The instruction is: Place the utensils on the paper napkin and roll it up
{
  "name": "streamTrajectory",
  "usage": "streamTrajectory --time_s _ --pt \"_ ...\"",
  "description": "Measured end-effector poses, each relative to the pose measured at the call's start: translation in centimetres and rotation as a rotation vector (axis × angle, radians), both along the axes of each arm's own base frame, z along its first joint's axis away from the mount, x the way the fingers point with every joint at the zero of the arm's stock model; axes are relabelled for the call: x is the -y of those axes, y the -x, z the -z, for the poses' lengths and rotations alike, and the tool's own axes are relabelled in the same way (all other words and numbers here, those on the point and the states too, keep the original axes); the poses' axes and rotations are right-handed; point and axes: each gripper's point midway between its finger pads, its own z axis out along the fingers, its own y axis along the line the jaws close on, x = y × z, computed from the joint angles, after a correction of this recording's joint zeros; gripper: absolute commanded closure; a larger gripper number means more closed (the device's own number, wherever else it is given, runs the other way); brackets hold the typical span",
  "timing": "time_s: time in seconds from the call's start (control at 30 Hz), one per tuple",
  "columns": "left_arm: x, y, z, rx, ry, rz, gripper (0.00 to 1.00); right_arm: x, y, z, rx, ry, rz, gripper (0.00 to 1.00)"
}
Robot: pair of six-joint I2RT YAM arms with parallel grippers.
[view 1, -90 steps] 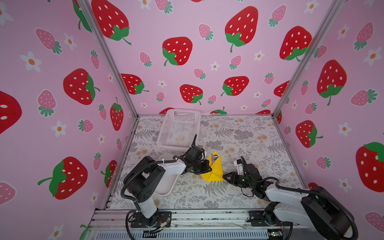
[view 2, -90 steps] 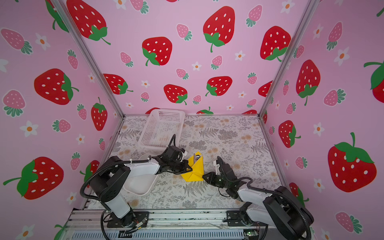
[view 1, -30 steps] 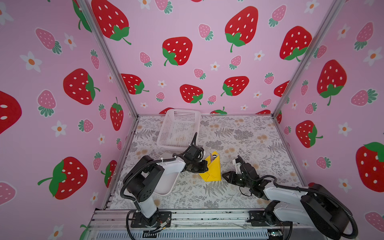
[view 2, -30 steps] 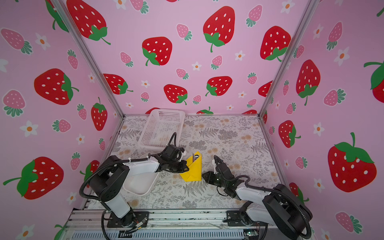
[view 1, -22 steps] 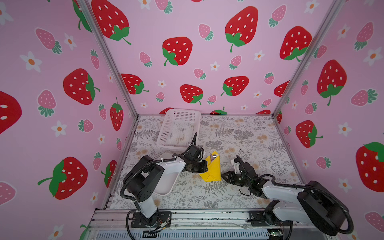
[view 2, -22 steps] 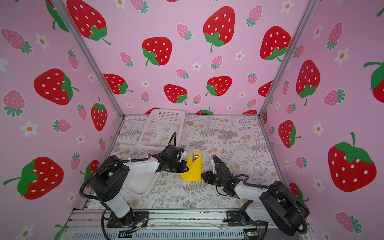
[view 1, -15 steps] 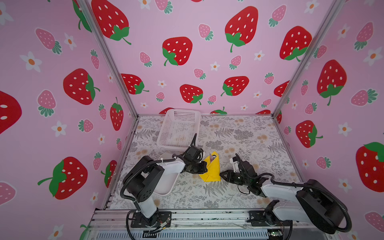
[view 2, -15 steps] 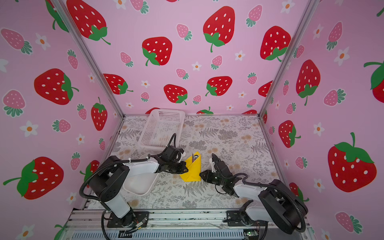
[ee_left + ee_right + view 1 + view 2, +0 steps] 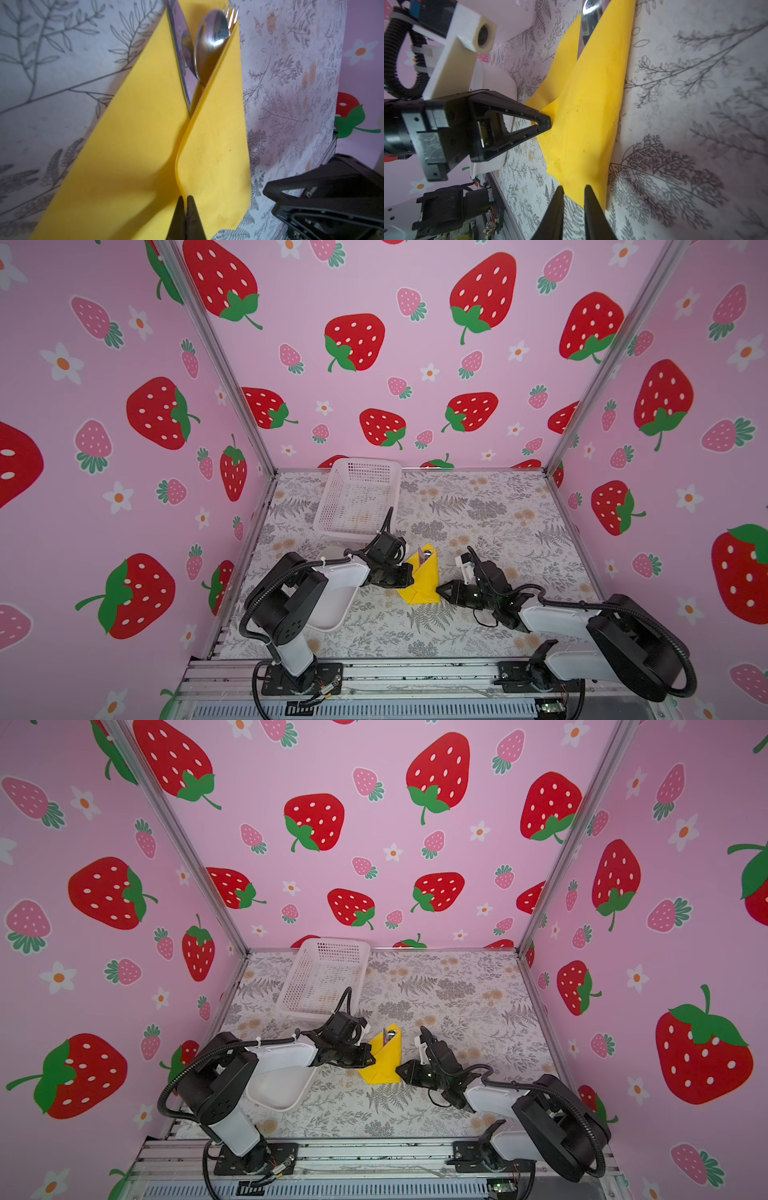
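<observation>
Paper napkin (image 9: 424,583) (image 9: 384,1060) lies on the floral table (image 9: 490,506), front of centre, between the two grippers. It is folded into a tall narrow wedge with one flap raised. Utensils (image 9: 209,37) sit inside the fold at its far end. In the left wrist view a knife blade, a spoon bowl and fork tines stick out of the yellow paper; in both top views only a small silvery tip shows.

Left gripper (image 9: 409,572) (image 9: 185,200) is at the napkin's left side, jaws pressed together on the edge of the raised flap — paper pinched between the tips.

Right gripper (image 9: 442,591) (image 9: 572,192) is low at the napkin's near right corner. Its jaws stand narrowly apart and the yellow corner meets the gap between the tips — cannot tell if they touch the paper.

White perforated basket (image 9: 332,506) stands at the back left, well apart from the napkin. White tray (image 9: 332,610) is front left, partly under the left arm.
</observation>
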Motion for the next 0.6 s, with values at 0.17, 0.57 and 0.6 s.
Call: streamTrajectory --time_s 0.17,0.57,0.6 --pt "-0.2 0.2 0.3 -0.004 -0.008 0.000 1.00 -1.1 0.2 0.3 -0.005 0.013 -0.042 0.80" --pt "-0.2 0.2 0.3 -0.002 -0.010 0.000 1.00 -1.4 0.6 2.6 -0.039 0.083 -0.062 0.85" --pt "-0.2 0.2 0.3 -0.001 -0.010 0.001 1.00 -1.4 0.5 2.6 -0.036 0.087 -0.062 0.85"
